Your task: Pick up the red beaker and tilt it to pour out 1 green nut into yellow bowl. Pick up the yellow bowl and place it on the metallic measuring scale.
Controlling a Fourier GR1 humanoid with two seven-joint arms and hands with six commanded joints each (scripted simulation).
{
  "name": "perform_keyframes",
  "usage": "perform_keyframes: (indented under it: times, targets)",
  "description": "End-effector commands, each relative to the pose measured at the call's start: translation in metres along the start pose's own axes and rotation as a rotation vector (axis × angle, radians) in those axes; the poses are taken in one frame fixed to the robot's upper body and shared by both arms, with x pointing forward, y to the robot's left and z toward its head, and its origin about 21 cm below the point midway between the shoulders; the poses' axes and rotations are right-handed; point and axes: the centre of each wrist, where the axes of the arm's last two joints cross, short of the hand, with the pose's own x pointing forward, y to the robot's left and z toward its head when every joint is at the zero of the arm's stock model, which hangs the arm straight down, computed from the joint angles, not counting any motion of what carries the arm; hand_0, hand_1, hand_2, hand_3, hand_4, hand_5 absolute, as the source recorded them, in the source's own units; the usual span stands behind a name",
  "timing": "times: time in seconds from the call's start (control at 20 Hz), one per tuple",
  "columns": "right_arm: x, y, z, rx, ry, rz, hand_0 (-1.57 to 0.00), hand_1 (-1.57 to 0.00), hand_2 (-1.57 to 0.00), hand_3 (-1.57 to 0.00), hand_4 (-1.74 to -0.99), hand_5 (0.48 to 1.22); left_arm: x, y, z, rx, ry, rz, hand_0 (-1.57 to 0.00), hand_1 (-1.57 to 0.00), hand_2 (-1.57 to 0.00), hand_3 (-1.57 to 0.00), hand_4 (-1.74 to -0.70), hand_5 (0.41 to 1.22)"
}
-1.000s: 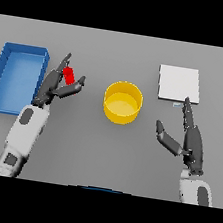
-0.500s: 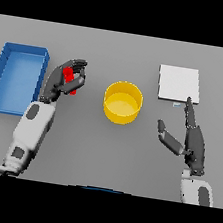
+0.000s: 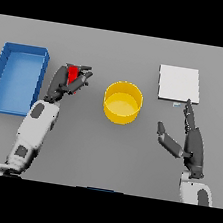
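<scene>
Since a second ago the left hand has closed right in, and now its dark fingers are curled round the red beaker, which stands between the tray and the bowl, only its top showing, while the right hand has barely shifted. Biggest thing out there is the grey table, flat and matte, no texture to speak of. Over on the left sits the blue tray, rectangular, with raised walls and a flat blue floor, its lower left corner clipped by the edge of the view. Across on the right lies the metallic measuring scale, a pale, smooth square plate; a tiny mark sits at its near edge, too small to make out. Dead centre, the yellow bowl, round, thick-walled, glossy plastic by the look of it, standing apart from both hands; I cannot tell whether anything lies inside it. Right hand hovers just in front of the scale, fingers straight and spread, thumb angled out toward the bowl, holding nothing. Smallest of the lot, that beaker: a small red cylinder, its lower half hidden behind the fingers, so whether it is lifted or on the table is hard to call, and no nut can be seen.
</scene>
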Motion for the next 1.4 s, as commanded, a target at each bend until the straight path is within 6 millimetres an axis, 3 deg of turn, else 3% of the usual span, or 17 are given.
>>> perform_keyframes:
  times: [0.0,0.3,0.6,0.9,1.2,1.35]
  targets:
    - [-0.001,-0.002,-0.003,-0.002,0.008,-0.002,0.0,0.0,0.0,0.0,-1.26,0.643,0.003,0.0,0.0,0.01,-0.011,0.015,-1.47,-1.48,-1.48,-1.45,-1.62,1.14]
    - [-0.002,-0.001,0.0,0.008,-0.023,0.03,0.0,0.0,0.0,0.0,-1.263,0.652,0.032,0.007,-0.002,0.049,-0.108,0.019,-1.55,-1.55,-1.55,-1.54,-1.71,1.114]
    - [-0.001,-0.006,0.0,0.011,-0.018,0.052,0.0,0.0,0.0,0.0,-1.256,0.671,0.073,0.011,-0.005,-0.086,-0.114,-0.296,-1.56,-1.56,-1.56,-1.56,-1.73,1.125]
    - [0.001,0.004,-0.002,0.016,-0.002,0.046,0.0,0.0,0.0,0.0,-1.254,0.68,0.087,-0.006,-0.004,-0.137,-0.086,-0.468,-1.57,-1.57,-1.57,-1.56,-1.73,1.114]
    - [0.002,0.002,0.002,0.022,-0.006,0.037,0.0,0.0,0.0,0.0,-1.256,0.69,0.106,-0.026,-0.013,-0.186,-0.104,-0.939,-1.57,-1.57,-1.57,-1.57,-1.74,1.127]
    - [0.005,-0.001,0.003,0.025,-0.006,0.033,0.0,0.0,0.0,0.0,-1.27,0.7,0.116,-0.038,-0.017,-0.229,-0.145,-1.131,-1.57,-1.57,-1.57,-1.57,-1.74,1.173]
